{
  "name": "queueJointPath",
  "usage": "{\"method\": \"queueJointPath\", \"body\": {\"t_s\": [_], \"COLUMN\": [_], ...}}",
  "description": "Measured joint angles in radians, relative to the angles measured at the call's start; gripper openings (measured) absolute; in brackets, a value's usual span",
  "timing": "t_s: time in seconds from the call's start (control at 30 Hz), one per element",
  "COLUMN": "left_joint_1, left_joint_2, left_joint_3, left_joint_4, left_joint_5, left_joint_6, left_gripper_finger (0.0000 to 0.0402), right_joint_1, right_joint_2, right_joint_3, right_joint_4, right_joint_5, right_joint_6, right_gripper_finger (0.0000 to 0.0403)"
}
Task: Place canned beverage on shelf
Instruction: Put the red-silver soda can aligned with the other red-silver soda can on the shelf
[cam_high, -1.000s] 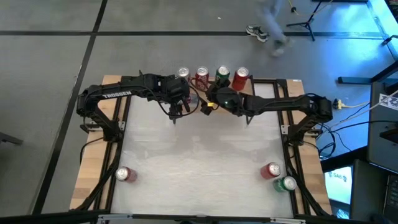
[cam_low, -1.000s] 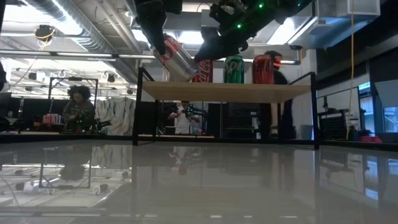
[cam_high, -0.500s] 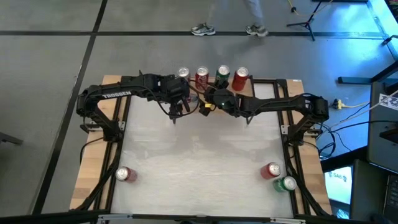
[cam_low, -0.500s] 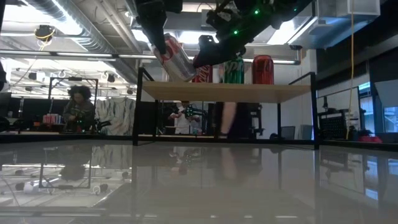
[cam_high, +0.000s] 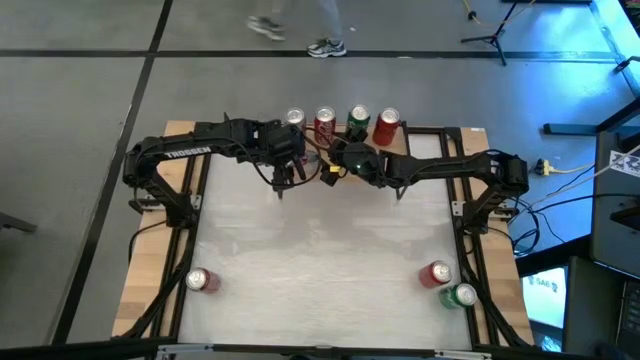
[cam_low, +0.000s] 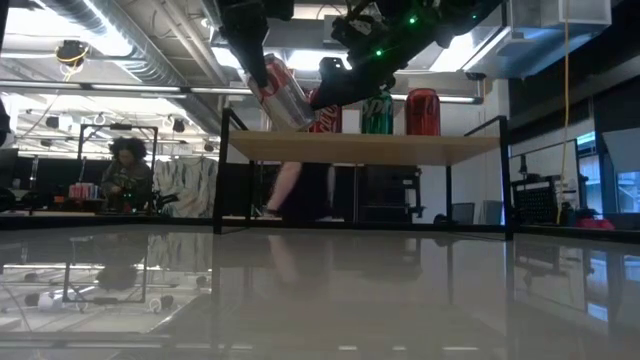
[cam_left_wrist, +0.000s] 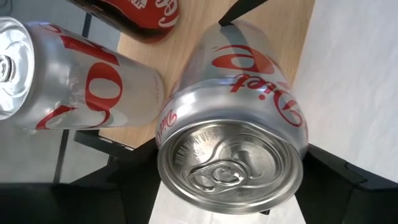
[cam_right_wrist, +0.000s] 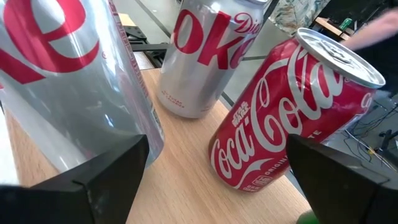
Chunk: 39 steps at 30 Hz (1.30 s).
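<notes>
Starting at the left fingers (cam_left_wrist: 333, 171): they are clamping partway closed on the sides of the silver Diet Coke can (cam_left_wrist: 231, 143). The left gripper (cam_high: 285, 150) is holding that can tilted, its base hanging just over the near edge of the shelf (cam_low: 360, 147) and not yet resting on the plank. Over the last second this can and this arm are not moving at all.

The right fingers (cam_right_wrist: 106, 177) are standing wide apart with nothing between them, and the held can is sitting just beside one of them. The right gripper (cam_low: 328, 88) has been staying almost still, at the held can's 3 o'clock. I am reading that as the placement waiting: the can needs righting and lowering before I let go.

In the high view the shelf is lying along the table's (cam_high: 320, 250) 12 o'clock edge. It is already carrying four upright cans in a row: a second silver Diet Coke can (cam_high: 294, 117), a red Coca-Cola can (cam_high: 324, 122), the green can and another red can (cam_high: 388, 125). Free plank looks scarce, so I am expecting a tight fit in front of the row.

Three spare cans are waiting on the table: one (cam_high: 200, 280) at 7 o'clock, and a red (cam_high: 435, 273) and a green one (cam_high: 460, 295) at 5 o'clock.
</notes>
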Motion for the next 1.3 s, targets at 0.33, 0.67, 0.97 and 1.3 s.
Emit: {"method": "queueJointPath", "body": {"t_s": [0.33, 0.67, 0.97, 1.3], "left_joint_1": [0.000, 0.000, 0.000, 0.001], "left_joint_2": [0.000, 0.000, 0.000, 0.000], "left_joint_3": [0.000, 0.000, 0.000, 0.000], "left_joint_4": [0.001, 0.001, 0.002, 0.022], "left_joint_5": [-0.002, -0.002, 0.000, -0.010], "left_joint_6": [0.007, 0.002, 0.001, -0.002], "left_gripper_finger": [0.0286, 0.0286, 0.0299, 0.0350], "right_joint_1": [0.000, 0.000, 0.001, 0.002], "right_joint_2": [0.000, 0.000, 0.000, 0.001], "right_joint_3": [0.000, 0.000, -0.001, -0.001], "right_joint_4": [0.001, 0.002, 0.002, 0.003], "right_joint_5": [0.000, -0.001, -0.001, -0.011], "right_joint_6": [0.000, 0.000, 0.000, 0.000], "right_gripper_finger": [0.0383, 0.0383, 0.0383, 0.0383]}}
